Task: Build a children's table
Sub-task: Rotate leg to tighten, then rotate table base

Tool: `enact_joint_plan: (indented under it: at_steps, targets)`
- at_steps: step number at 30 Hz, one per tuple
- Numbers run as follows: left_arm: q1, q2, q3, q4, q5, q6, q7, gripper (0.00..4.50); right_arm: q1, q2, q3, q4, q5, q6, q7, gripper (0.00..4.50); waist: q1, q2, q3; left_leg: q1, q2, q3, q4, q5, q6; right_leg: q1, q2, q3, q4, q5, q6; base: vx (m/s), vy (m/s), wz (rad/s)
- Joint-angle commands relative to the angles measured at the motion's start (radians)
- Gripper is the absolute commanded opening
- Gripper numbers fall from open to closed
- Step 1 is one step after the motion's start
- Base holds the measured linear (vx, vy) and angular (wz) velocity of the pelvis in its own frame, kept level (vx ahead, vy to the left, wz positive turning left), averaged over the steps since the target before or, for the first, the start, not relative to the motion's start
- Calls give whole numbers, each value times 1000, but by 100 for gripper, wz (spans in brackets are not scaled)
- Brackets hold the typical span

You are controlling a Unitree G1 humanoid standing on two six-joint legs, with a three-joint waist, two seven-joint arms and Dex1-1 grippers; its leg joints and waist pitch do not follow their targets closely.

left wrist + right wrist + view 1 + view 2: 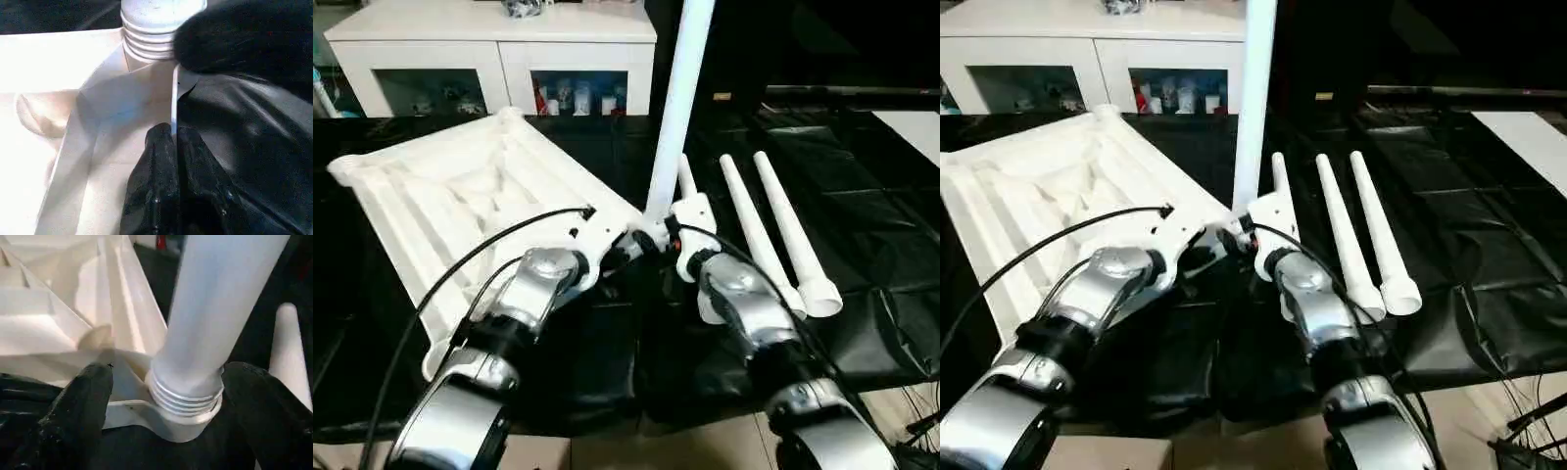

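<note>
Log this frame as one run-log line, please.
stage: first leg upright in tabletop corner socket, threads showing | left claw: shut on tabletop rim | right claw: open, astride leg base | spare legs: lying on black mat

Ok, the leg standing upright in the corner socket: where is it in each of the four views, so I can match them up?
Left eye view: upright leg, centre, rising off the top edge.
Right eye view: same leg, just left of centre.
Left wrist view: its threaded end at the top, beyond the left hand pinching the tabletop rim.
Right wrist view: large, centre-right, between the right hand fingers.
Shared landmark: the corner socket.
</note>
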Motion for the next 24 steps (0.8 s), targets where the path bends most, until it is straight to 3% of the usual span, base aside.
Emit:
enact_joint_plan:
  at_steps: [1, 4, 8, 9, 10, 11, 12, 14, 15, 16, 17, 18, 19, 20, 21, 22, 24]
  targets:
    - [19, -5, 72, 16, -51, -42, 42, 44, 25, -18, 10, -64, -6, 33, 14, 392, 6, -5, -53, 0, -1, 3, -68, -330, 10, 45, -16, 11, -88, -274, -152, 0, 0, 0]
    - [29, -1, 101, -52, -80, -35, 32, 77, 63, -28, 24, -148, 3, 70, 35, 392, 9, 2, -61, 1, 2, 5, -62, -274, 22, 48, -15, 12, -77, -153, -191, 0, 0, 0]
    - [60, 32, 126, -151, -100, -22, 19, 98, 70, -26, 25, -170, 1, 92, 28, 392, 6, 6, -71, -6, 0, 7, -47, -125, 64, 57, -10, 9, -51, 128, -257, 0, 0, 0]
    - [64, 37, 128, -161, -102, -23, 19, 107, 71, -25, 25, -172, 0, 95, 26, 392, 8, 6, -72, -5, 0, 7, -45, -116, 70, 58, -11, 9, -49, 146, -263, 0, 0, 0]
    - [90, 60, 161, -255, -128, 10, 13, 115, 69, -21, 25, -173, 0, 104, 23, 392, 9, 10, -71, -5, -1, 8, -45, -112, 77, 59, -11, 8, -47, 155, -268, 0, 0, 0]
    - [122, 89, 204, -374, -165, 57, -5, 115, 68, -19, 30, -178, 0, 117, 24, 392, 7, 7, -70, -7, 2, 8, -45, -111, 75, 62, -13, 9, -44, 161, -278, 0, 0, 0]
    - [133, 100, 218, -416, -182, 76, -13, 115, 70, -19, 34, -184, 0, 125, 26, 392, 8, 9, -66, 0, 5, 11, -47, -144, 71, 53, -10, 8, -51, 102, -280, 0, 0, 0]
    - [152, 130, 246, -486, -202, 117, -21, 115, 67, -14, 40, -181, 0, 130, 30, 392, 7, 5, -62, 1, 6, 12, -50, -170, 61, 52, -9, 9, -53, 55, -273, 0, 0, 0]
    - [177, 179, 269, -560, -213, 155, -39, 115, 62, -8, 48, -174, -3, 137, 32, 392, 8, 2, -61, 3, 10, 11, -52, -186, 48, 51, -12, 9, -52, 19, -267, 0, 0, 0]
    - [209, 251, 298, -638, -212, 199, -65, 115, 54, -1, 61, -165, -11, 139, 32, 392, 9, 6, -59, 1, 9, 10, -54, -195, 42, 50, -12, 9, -51, -4, -261, 0, 0, 0]
    - [216, 269, 304, -655, -209, 208, -72, 115, 53, 0, 64, -163, -14, 139, 32, 392, 5, 3, -56, -1, 9, 8, -59, -220, 26, 49, -12, 9, -52, -64, -242, 0, 0, 0]
    - [233, 309, 319, -688, -204, 229, -85, 115, 50, 3, 71, -161, -19, 141, 31, 392, 1, 2, -53, 7, 9, 11, -59, -254, 11, 39, -8, 11, -60, -114, -224, 0, 0, 0]
    - [243, 332, 329, -704, -198, 243, -87, 115, 49, 4, 73, -161, -21, 144, 31, 392, 1, 5, -52, 7, 9, 10, -61, -263, 2, 39, -8, 12, -59, -130, -217, 0, 0, 0]
    - [287, 435, 356, -745, -139, 279, -89, 115, 45, 5, 82, -159, -26, 156, 36, 392, 4, 1, -51, 8, 10, 9, -62, -273, -11, 37, -8, 13, -59, -152, -196, 0, 0, 0]
    - [304, 470, 364, -753, -116, 289, -89, 115, 43, 5, 84, -157, -27, 159, 36, 392, 3, 5, -52, 7, 9, 8, -62, -270, -13, 36, -8, 13, -57, -151, -189, 0, 0, 0]
    - [316, 495, 370, -758, -100, 297, -90, 115, 42, 5, 85, -155, -28, 161, 37, 392, -1, 1, -50, 5, 8, 9, -65, -268, -12, 35, -5, 14, -59, -153, -182, 0, 0, 0]
    - [333, 526, 376, -763, -80, 306, -90, 115, 42, 5, 87, -153, -30, 163, 37, 392, 2, 6, -51, 11, 8, 7, -63, -256, -26, 32, -5, 15, -57, -133, -174, 0, 0, 0]
